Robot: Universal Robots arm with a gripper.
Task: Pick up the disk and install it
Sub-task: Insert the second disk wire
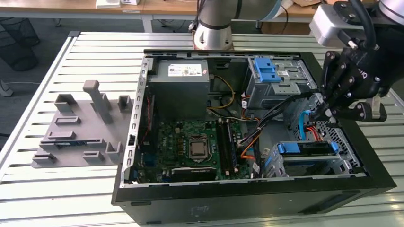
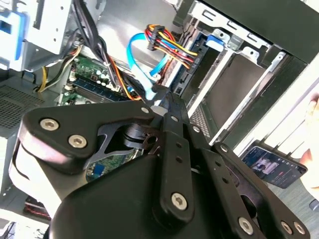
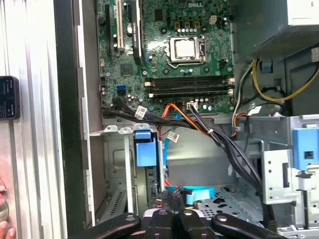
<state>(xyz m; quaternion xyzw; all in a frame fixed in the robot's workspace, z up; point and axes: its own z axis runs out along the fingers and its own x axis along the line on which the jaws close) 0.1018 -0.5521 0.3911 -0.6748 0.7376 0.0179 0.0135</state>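
In the exterior view, a black steel computer case lies open on a ribbed, pale metal table. The black, multi-link end effector hangs over the case's three o'clock edge. Its fingers look drawn together at the tips, and I cannot tell whether they pinch anything. The disk, a flat drive in a bright blue plastic frame, sits in the perforated grey sheet-metal drive cage at about four o'clock in the case, just below the end effector. It appears to be already in its slot. A glossy light-blue ribbon cable curls between the fingertips and the cage. The green circuit board is at about seven o'clock.

In the second wrist view, the end effector tapers to a narrow point right beside the light-blue cable and a bundle of red, yellow and black wires. The disk shows as a dark, narrow edge with blue frame parts between bright folded-steel rails.

In the first wrist view, the disk shows its blue frame end between the cage's upright walls, close to the end effector.

To do this step well, I judge that the disk must sit square on the rails. Pressure should go on the rigid blue frame rather than on the thin metal face. The limp cables should also be kept out of the slot so that nothing gets trapped or bent.
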